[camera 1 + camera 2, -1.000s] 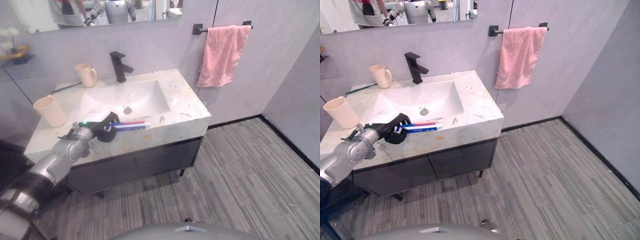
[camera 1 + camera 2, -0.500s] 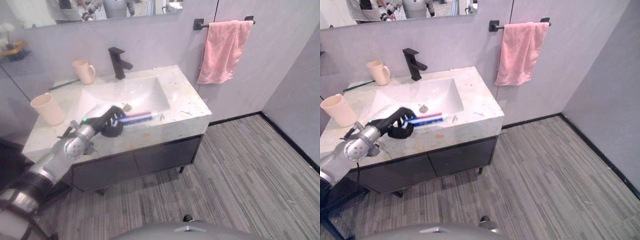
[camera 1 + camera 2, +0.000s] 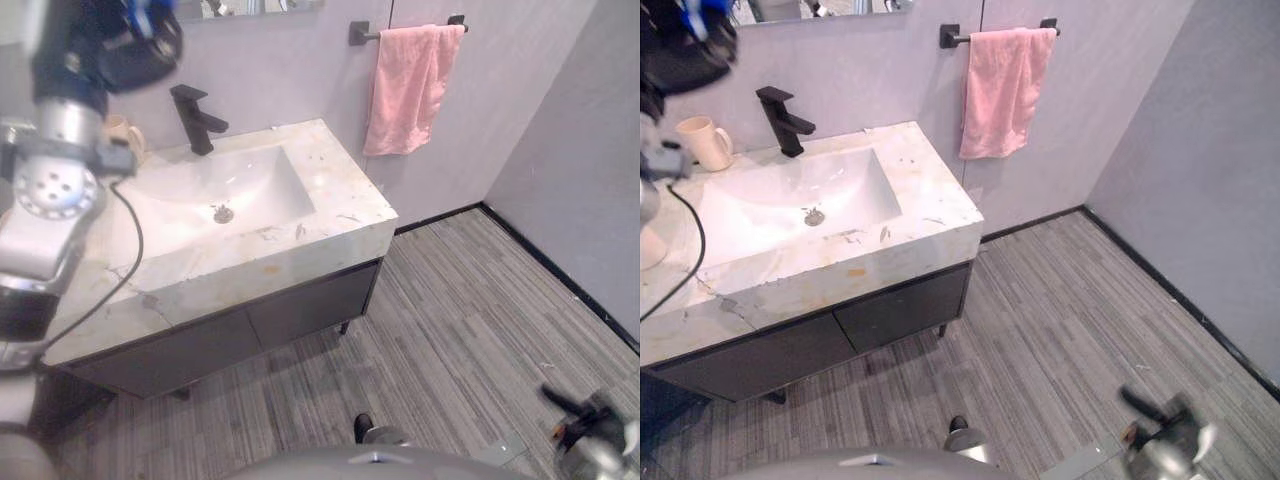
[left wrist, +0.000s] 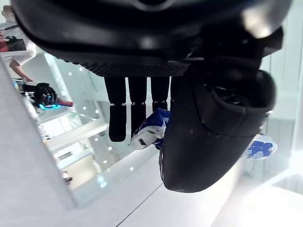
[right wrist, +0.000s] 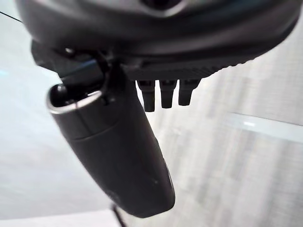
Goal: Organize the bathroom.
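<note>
Inspector: Left wrist view is showing the left hand (image 4: pixel 208 118) with thumb and fingers (image 4: pixel 137 111) curling round a blue-and-white toothpaste tube (image 4: pixel 150 133); one end of the tube is sticking out past the thumb on the far side. A mirror is lying past the fingers.

Clerk: And where is that hand sitting in the head views?

Inspector: It is hanging high at the upper left corner (image 3: pixel 135 45), above the mug (image 3: pixel 706 142) and level with the lower edge of the mirror (image 3: pixel 250 6), well clear of the tabletop (image 3: pixel 330 215). A bit of blue is showing at the hand.

Clerk: The right hand?

Inspector: Right hand (image 5: pixel 163 92) is hanging low over the striped grey floor (image 3: pixel 470 310), at the lower right (image 3: pixel 1160 440). Its fingers are pointing out fairly straight and holding nothing.

Clerk: Fixtures?

Inspector: A white basin (image 3: pixel 220 190) is sitting sunk in the marble tabletop, with a black faucet (image 3: pixel 195 115) standing behind it. The mug is standing left of the faucet, near the wall. A pink towel (image 3: pixel 405 85) is hanging from a black bar (image 3: pixel 360 32) on the wall to the right. Dark cabinet doors (image 3: pixel 260 325) are running under the tabletop.
</note>
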{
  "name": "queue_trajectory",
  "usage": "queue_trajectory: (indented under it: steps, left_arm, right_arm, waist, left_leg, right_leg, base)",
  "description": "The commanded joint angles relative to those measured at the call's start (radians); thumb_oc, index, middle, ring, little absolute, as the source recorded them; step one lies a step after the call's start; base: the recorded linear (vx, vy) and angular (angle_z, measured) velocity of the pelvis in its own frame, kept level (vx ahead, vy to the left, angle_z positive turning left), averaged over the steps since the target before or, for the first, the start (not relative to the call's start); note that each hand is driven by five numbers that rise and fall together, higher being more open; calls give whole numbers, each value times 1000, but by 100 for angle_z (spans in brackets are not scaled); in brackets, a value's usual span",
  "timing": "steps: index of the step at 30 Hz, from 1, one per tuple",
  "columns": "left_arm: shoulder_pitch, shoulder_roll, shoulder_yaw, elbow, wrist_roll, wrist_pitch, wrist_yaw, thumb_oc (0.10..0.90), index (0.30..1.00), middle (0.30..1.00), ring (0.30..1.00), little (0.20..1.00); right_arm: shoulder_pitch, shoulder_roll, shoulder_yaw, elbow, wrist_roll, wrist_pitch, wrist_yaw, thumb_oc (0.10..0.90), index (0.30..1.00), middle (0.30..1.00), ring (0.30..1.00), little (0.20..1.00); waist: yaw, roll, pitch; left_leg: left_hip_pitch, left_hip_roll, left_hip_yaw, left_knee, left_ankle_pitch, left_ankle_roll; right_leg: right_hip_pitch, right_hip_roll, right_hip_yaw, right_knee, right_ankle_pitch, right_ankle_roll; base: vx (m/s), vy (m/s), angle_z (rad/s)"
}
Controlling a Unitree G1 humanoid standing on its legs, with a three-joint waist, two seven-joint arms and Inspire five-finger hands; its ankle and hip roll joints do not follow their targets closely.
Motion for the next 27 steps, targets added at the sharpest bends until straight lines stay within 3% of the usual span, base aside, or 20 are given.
queue_trajectory:
  steps: [1, 2, 5, 7, 9, 12, 13, 17, 22, 27]
  left_arm:
    - [-195, 12, 52, -13, -141, -39, 61, 400, 300, 300, 300, 300]
    - [-195, -1, 47, -11, -139, -40, 64, 400, 300, 300, 300, 300]
    - [-192, -104, 2, 0, -118, -70, 89, 400, 300, 300, 300, 300]
    - [-181, -168, -15, -13, -93, -80, 104, 400, 300, 300, 300, 300]
    - [-147, -271, -36, -49, -47, -69, 121, 400, 300, 300, 300, 300]
    - [-104, -364, -59, -78, -5, -57, 123, 400, 300, 300, 300, 300]
    - [-74, -410, -79, -82, 30, -63, 117, 400, 300, 300, 300, 300]
    - [15, -506, -118, -99, 105, -92, 92, 400, 300, 300, 300, 300]
    - [89, -552, -126, -114, 64, -106, 23, 400, 300, 300, 300, 300]
    - [131, -574, -141, -129, 119, -121, 5, 400, 300, 300, 300, 300]
  right_arm:
    - [-204, -262, -80, -362, -234, -196, -204, 800, 900, 900, 900, 900]
    - [-223, -274, -78, -413, -250, -178, -215, 800, 900, 900, 900, 900]
    - [-374, -321, 3, -612, -345, -277, -210, 800, 900, 900, 900, 900]
    - [-478, -314, 86, -700, -345, -297, -154, 800, 900, 900, 900, 900]
    - [-605, -270, 202, -811, -315, -291, -22, 800, 900, 900, 900, 900]
    - [-705, -216, 304, -897, -347, -228, 81, 800, 900, 900, 900, 900]
    - [-757, -192, 375, -932, -324, -188, 131, 800, 900, 900, 900, 900]
    - [-809, -128, 473, -943, -227, -135, 244, 800, 900, 900, 900, 900]
    - [-791, -82, 517, -993, -184, -75, 322, 800, 900, 900, 900, 900]
    - [-822, -36, 562, -989, -163, -4, 338, 800, 900, 900, 900, 900]
  waist:
    - [19, 77, 2]
    - [20, 78, 2]
    - [32, 78, -2]
    - [37, 74, -3]
    - [49, 69, -3]
    - [67, 63, -7]
    - [81, 58, -10]
    - [117, 40, -15]
    - [139, 30, -13]
    - [159, 26, -13]
  left_leg:
    - [50, -51, -38, 7, -140, 47]
    - [49, -52, -39, 7, -140, 48]
    - [45, -59, -44, 8, -139, 54]
    - [42, -60, -48, 8, -138, 56]
    - [39, -60, -55, 9, -136, 58]
    - [31, -58, -56, 8, -125, 57]
    - [28, -57, -60, 9, -123, 56]
    - [18, -50, -69, 12, -118, 52]
    - [12, -46, -83, 18, -117, 50]
    - [8, -44, -95, 24, -120, 47]
  right_leg:
    - [3, 79, 71, 57, -145, 47]
    - [2, 80, 73, 59, -146, 47]
    - [-3, 83, 83, 68, -151, 45]
    - [-4, 85, 84, 72, -154, 43]
    - [-4, 85, 81, 75, -160, 38]
    - [-10, 84, 74, 75, -154, 32]
    - [-7, 82, 66, 75, -157, 29]
    - [-2, 76, 42, 69, -156, 28]
    - [-1, 73, 30, 74, -156, 28]
    - [4, 72, 20, 66, -153, 25]
  base:
    - [-27, 65, -4]
    - [-40, 80, -6]
    - [-26, 39, -18]
    - [-18, 9, -14]
    - [-11, -1, -3]
    - [-39, -30, 2]
    - [-19, -21, 4]
    - [-5, -50, 11]
    - [19, -47, 16]
    - [13, -28, 12]
